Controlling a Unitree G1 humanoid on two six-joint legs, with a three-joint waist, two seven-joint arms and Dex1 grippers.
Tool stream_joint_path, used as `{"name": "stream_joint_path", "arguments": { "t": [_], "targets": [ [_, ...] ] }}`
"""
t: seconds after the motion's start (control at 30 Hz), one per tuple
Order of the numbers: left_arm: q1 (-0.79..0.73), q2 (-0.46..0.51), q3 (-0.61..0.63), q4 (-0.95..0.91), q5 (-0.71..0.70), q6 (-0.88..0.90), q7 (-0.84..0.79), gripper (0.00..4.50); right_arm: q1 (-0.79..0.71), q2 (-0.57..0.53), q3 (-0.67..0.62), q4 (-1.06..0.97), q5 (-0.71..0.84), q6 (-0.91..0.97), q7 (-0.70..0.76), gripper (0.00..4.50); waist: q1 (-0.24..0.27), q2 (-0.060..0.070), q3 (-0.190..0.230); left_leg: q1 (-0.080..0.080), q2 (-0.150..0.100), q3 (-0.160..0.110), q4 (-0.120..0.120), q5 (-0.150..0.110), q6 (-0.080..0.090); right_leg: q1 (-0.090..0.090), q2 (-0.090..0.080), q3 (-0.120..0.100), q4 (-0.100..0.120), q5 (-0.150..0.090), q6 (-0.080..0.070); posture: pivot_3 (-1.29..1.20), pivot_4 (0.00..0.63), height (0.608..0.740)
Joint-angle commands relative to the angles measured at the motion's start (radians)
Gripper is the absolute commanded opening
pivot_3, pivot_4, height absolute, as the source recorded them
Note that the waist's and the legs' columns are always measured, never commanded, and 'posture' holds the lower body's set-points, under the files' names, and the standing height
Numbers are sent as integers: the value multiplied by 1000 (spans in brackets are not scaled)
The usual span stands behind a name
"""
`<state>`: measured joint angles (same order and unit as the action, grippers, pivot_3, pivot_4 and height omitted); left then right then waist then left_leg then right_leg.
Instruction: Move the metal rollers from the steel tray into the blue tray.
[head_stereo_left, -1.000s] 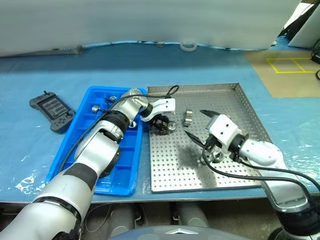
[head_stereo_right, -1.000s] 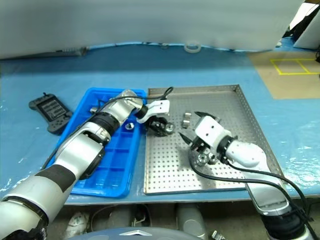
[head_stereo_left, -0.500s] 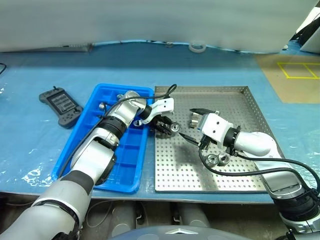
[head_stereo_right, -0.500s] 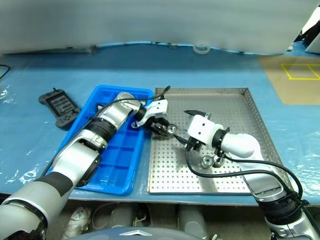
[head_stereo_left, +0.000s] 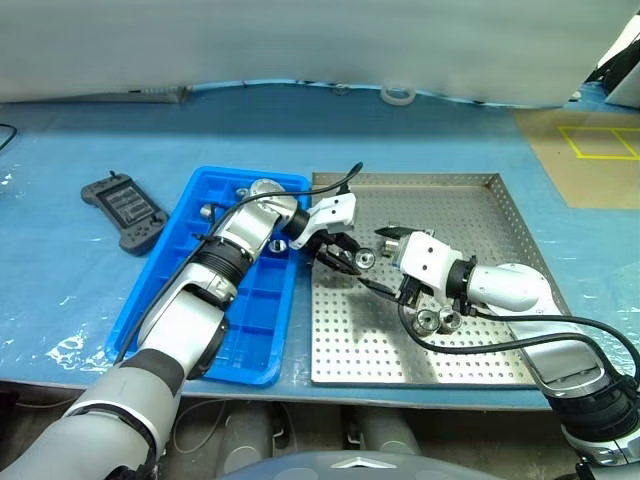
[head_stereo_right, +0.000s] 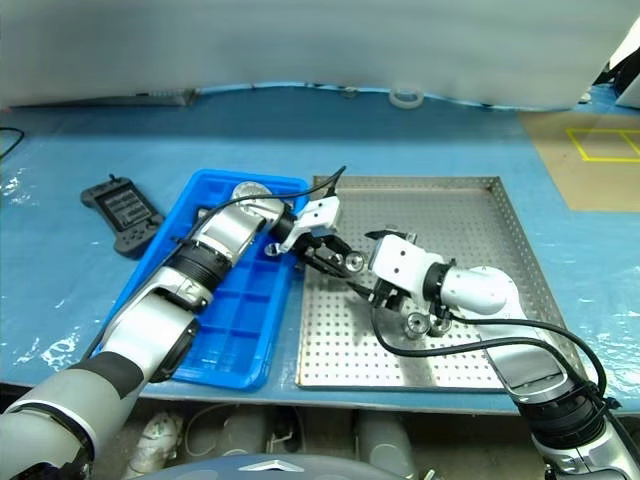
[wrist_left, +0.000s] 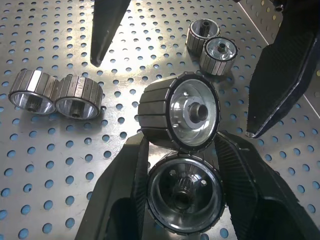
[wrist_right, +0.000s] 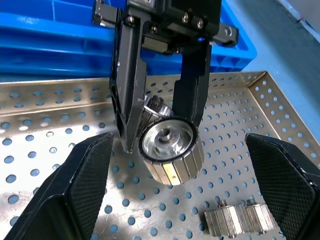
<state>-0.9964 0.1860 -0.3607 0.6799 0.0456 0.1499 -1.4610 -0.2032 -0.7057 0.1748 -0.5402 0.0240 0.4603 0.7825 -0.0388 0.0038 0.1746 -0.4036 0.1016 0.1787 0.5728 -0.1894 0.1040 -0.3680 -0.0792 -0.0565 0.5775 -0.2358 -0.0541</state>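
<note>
Left pincer (head_stereo_left: 352, 262) clamps two metal rollers (wrist_left: 191, 113) above the steel tray (head_stereo_left: 480, 215); right pincer (wrist_right: 180, 200) stands fully open, empty, facing it

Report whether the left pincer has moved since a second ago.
Yes. The left pincer, shut on a metal roller, lifted and moved further right from the blue tray rim, over the steel tray.
</note>
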Motion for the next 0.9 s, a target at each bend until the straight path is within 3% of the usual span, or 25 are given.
{"name": "stream_joint_path", "arguments": {
  "t": [0.03,0.07,0.17,0.37,0.73,0.9],
  "targets": [
    [4,-6,-7,-55,-22,-4,-9,1745,-12,-1,-4,-60,11,17,0,4500,0,0,0,0,0,0,0,0,0,0,0,0,0,0,0,-327,150,740],
    [4,-6,-8,-57,-23,-4,-10,1745,-11,0,-4,-63,14,21,2,4500,0,0,0,0,0,0,0,0,0,0,0,0,0,0,0,-327,150,740],
    [1,-8,-7,-59,-28,-2,-9,1745,-5,4,-1,-62,22,27,5,3890,0,0,0,0,0,0,0,0,0,0,0,0,0,0,0,-330,150,740],
    [5,-12,-9,-59,-32,3,-7,1745,50,0,-1,-41,25,18,2,1836,0,0,0,0,0,0,0,0,0,0,0,0,0,0,0,-331,150,740],
    [-8,-14,-4,-37,-34,-8,12,1745,80,28,0,63,8,-87,-25,1836,-1,0,0,0,0,0,0,0,0,0,0,0,0,0,0,-328,150,740],
    [-6,-14,-7,-30,-28,-13,25,1745,105,17,10,76,2,-127,-5,722,2,0,0,0,0,0,1,0,0,0,0,0,0,0,0,-326,150,740]
  ]
}}
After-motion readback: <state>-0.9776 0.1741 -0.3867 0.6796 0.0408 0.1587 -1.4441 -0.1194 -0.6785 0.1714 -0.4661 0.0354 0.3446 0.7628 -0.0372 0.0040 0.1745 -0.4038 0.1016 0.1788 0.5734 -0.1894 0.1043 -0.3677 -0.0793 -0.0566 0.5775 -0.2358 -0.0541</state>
